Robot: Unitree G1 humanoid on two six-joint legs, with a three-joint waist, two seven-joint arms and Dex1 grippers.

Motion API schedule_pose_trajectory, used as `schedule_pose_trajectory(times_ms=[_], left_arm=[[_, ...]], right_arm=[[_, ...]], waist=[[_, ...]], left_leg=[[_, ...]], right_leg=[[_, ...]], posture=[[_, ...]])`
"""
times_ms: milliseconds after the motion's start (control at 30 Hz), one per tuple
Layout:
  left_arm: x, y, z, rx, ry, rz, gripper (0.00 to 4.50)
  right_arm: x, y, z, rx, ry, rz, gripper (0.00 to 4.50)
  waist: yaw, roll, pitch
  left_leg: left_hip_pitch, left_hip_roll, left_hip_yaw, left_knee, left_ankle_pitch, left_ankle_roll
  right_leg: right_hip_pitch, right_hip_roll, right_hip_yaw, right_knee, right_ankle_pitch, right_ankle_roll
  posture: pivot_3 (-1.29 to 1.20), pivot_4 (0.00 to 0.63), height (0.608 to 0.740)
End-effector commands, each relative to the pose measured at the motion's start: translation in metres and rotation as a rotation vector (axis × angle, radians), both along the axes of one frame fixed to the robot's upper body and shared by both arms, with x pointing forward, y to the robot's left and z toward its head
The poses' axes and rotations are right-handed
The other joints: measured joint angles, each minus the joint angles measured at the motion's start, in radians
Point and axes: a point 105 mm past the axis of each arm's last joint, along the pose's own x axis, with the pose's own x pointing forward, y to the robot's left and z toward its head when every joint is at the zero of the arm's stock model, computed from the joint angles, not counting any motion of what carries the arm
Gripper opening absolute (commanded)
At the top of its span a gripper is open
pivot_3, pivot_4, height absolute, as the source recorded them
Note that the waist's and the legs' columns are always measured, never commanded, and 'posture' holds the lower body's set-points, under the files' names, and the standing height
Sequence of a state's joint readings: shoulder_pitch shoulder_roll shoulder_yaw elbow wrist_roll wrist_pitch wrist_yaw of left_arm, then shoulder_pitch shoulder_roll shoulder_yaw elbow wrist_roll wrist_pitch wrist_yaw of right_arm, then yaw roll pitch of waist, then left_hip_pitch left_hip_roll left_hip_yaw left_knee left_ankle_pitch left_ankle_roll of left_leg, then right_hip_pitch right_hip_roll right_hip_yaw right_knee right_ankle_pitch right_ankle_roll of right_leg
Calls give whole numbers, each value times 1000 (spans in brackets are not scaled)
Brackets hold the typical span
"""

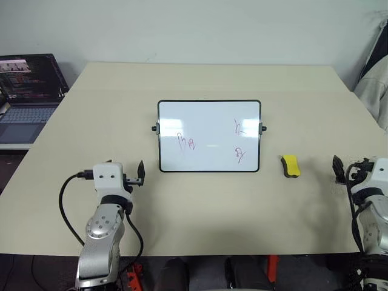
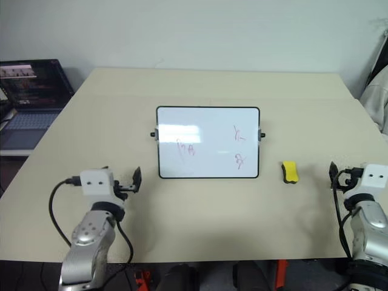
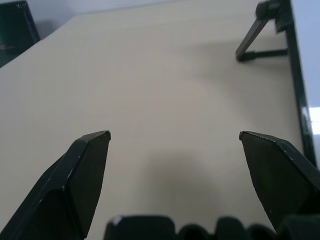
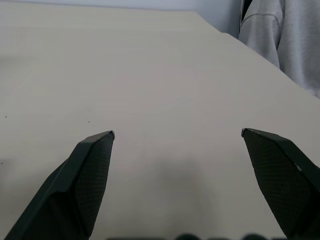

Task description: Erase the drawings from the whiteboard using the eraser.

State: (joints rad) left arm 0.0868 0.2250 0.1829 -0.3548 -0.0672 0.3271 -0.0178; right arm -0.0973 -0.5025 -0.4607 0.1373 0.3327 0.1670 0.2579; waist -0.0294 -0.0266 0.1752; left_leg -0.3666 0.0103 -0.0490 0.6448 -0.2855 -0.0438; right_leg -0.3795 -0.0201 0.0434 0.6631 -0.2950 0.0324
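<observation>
The whiteboard (image 1: 209, 136) stands propped at the centre of the beige worktop (image 1: 206, 206), its black frame intact. The drawings (image 1: 187, 142), three small groups of red scribbles, are on its surface: one left of centre, two toward the right edge. The eraser (image 1: 290, 166), a yellow block, lies on the worktop just right of the board, apart from it. The left gripper (image 3: 174, 135) hovers near-left of the board, jaws released and empty. The right gripper (image 4: 177, 134) hovers right of the eraser, jaws likewise released and empty. A laptop (image 1: 27, 97) sits far left.
</observation>
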Motion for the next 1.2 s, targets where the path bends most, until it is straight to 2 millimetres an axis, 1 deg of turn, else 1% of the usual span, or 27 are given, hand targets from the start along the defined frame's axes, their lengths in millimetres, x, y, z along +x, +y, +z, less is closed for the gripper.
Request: schedule_pose_trajectory(times_ms=[33, 133, 233, 300, 400, 433, 500, 533, 567, 667, 733, 800, 833, 867, 933, 1033, 1100, 1133, 1200], left_arm=[[-3, -2, 14, 22, -65, 25, 4500], [-6, -1, 10, 18, -63, 51, 4500], [-12, 2, 13, 34, -74, 90, 4500], [-16, 7, 16, 52, -91, 121, 4500], [-21, 20, 22, 59, -118, 180, 4500], [-22, 27, 24, 61, -123, 196, 4500], [-21, 34, 30, 54, -144, 203, 4500], [-18, 36, 34, 44, -152, 197, 4500], [-11, 33, 43, 30, -173, 175, 4500], [11, 18, 73, 63, -234, 13, 4500], [24, -1, 91, 137, -262, -163, 4500], [31, -23, 103, 152, -266, -343, 4500], [33, -33, 110, 147, -265, -433, 4500], [34, -38, 114, 143, -263, -489, 4500], [39, -60, 130, 116, -253, -674, 4500], [38, -95, 148, 116, -211, -960, 4500], [28, -119, 153, 97, -145, -1178, 4500], [22, -127, 155, 95, -123, -1262, 4500], [11, -143, 160, 73, -79, -1423, 4500]], right_arm=[[2, -1, 19, -25, -40, 12, 4460], [3, -1, 20, -25, -47, 0, 4460], [7, 11, 34, -52, -71, 64, 4460], [9, 14, 42, -43, -92, 80, 4460], [12, 21, 43, -26, -91, 109, 4460], [13, 29, 42, -24, -85, 132, 4460], [17, 45, 40, -21, -68, 194, 4460], [18, 54, 40, -24, -56, 224, 4460], [20, 59, 42, -13, -48, 245, 4460], [17, 82, 49, 21, -20, 310, 4460], [10, 96, 51, -30, 35, 329, 4460], [3, 105, 58, -68, 44, 337, 4460], [0, 111, 59, -42, 53, 346, 4460], [-2, 117, 59, -20, 61, 353, 4460], [-4, 127, 54, 23, 108, 362, 4460], [-4, 135, 49, 48, 153, 357, 4460], [-4, 135, 48, 75, 168, 340, 4460], [-4, 135, 48, 85, 174, 328, 4460], [-1, 127, 44, 90, 188, 276, 4460]], waist=[[1, 0, 0], [2, 0, 0], [1, 0, 0], [0, 0, 0], [1, 0, 0], [2, 0, 0], [2, 0, 0], [2, 0, 0], [3, 0, 0], [11, 0, 0], [13, 0, 0], [15, 0, 0], [15, 0, 0], [15, 0, 0], [14, 0, 0], [13, 0, 0], [11, 0, 0], [8, 0, 0], [3, 0, 0]], left_leg=[[0, 0, 0, 0, 0, 0], [0, -1, 0, 1, 0, 0], [0, -1, 0, 0, 0, 0], [0, 0, 0, 0, 0, 0], [0, 0, 0, 1, 0, 0], [0, 0, 0, 1, 0, 0], [0, 0, -1, 1, 0, 0], [0, 0, -1, 0, 0, 0], [0, 0, 0, 0, 0, 0], [0, -1, -2, 2, 0, 0], [-1, -1, -2, 2, 0, 0], [-1, -1, -2, 1, 0, 0], [-1, -1, -2, 1, 0, 0], [-2, -2, -2, 1, 0, 0], [-3, -2, -2, 1, 0, -1], [-8, -1, -3, 3, 0, -1], [-12, -2, -3, 4, 1, -1], [-12, -2, -3, 4, 1, -1], [-13, -3, -3, 4, 1, -1]], right_leg=[[0, 0, 0, 0, 0, 0], [1, 0, 0, 0, 0, 0], [0, 0, 0, 0, 0, 0], [0, 0, 0, 0, 0, 0], [1, 0, 0, 0, 0, 0], [1, 0, 0, 0, 0, 0], [1, 0, -1, 0, 0, 0], [1, 0, -1, 0, 0, 0], [1, 0, -1, 0, 0, 0], [1, 0, -2, 2, 0, 0], [0, 0, -2, 1, 0, 0], [0, 0, -3, 1, 0, 0], [0, 1, -3, 0, 0, 0], [0, 0, -2, 0, 0, 1], [-1, 0, -3, -1, 0, 1], [-6, 0, -4, 2, 0, 1], [-9, 2, -4, 3, 0, 1], [-9, 2, -4, 2, 0, 1], [-10, 2, -5, 2, 0, 1]], posture=[[0, 150, 740], [0, 150, 740], [0, 150, 740], [0, 150, 740], [0, 150, 740], [0, 150, 740], [0, 150, 740], [0, 150, 740], [0, 150, 740], [0, 150, 740], [0, 150, 740], [0, 150, 740], [0, 150, 740], [0, 150, 740], [0, 150, 740], [0, 150, 740], [0, 150, 740], [0, 150, 740], [0, 150, 740]])
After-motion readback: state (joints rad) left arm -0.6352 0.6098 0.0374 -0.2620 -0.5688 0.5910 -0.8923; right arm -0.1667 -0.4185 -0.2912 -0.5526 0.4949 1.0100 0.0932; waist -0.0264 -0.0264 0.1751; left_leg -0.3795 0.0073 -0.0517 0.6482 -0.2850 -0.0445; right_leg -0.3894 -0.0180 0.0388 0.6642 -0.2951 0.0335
